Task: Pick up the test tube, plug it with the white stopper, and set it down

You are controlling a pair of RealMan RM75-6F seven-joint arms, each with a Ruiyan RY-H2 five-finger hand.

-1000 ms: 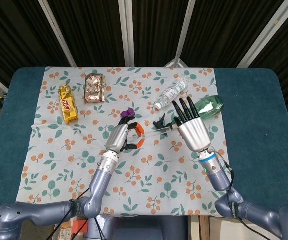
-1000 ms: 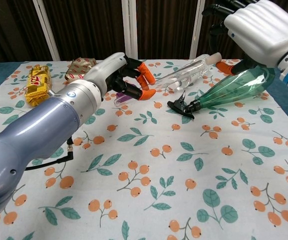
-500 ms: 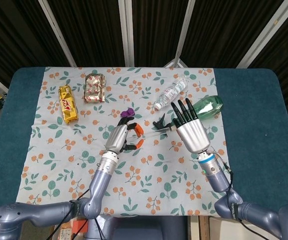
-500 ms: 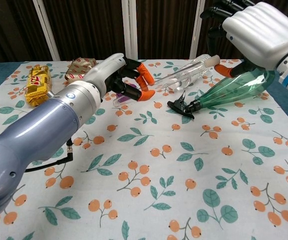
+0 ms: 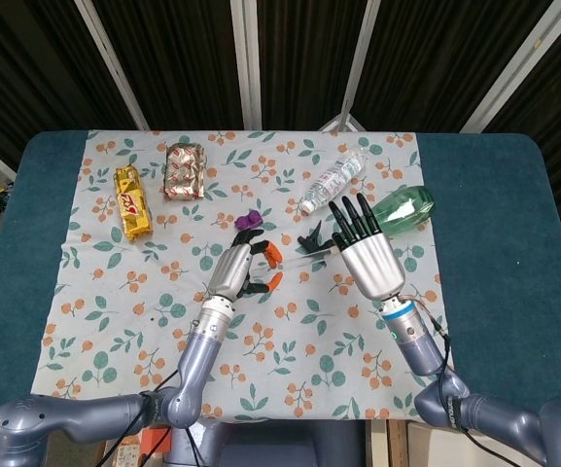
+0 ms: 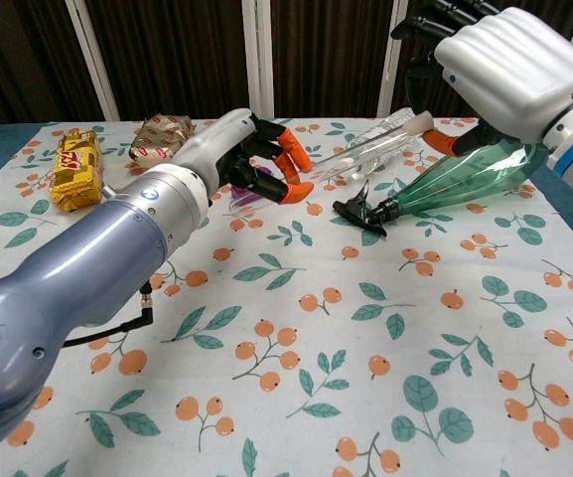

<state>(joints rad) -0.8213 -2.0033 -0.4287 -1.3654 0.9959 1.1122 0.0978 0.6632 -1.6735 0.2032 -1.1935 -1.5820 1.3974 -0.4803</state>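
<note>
The left robot hand (image 6: 256, 159) had its orange-tipped fingers curled around the test tube (image 6: 251, 191), just beside the purple thing (image 5: 249, 219). It needed to squeeze gently and lift straight. The right robot hand (image 5: 366, 248) was holding the stopper end of the test tube, over the green bottle (image 6: 465, 179). I could spot the white stopper.

Left hand (image 5: 238, 269) is around the test tube (image 6: 251, 194); right hand (image 6: 509, 62) is holding its far end, stopper discernible.

White cloth (image 6: 365, 397) with orange berries and green leaves; green bottle (image 6: 465, 179); gold wrapper (image 5: 131, 201).
</note>
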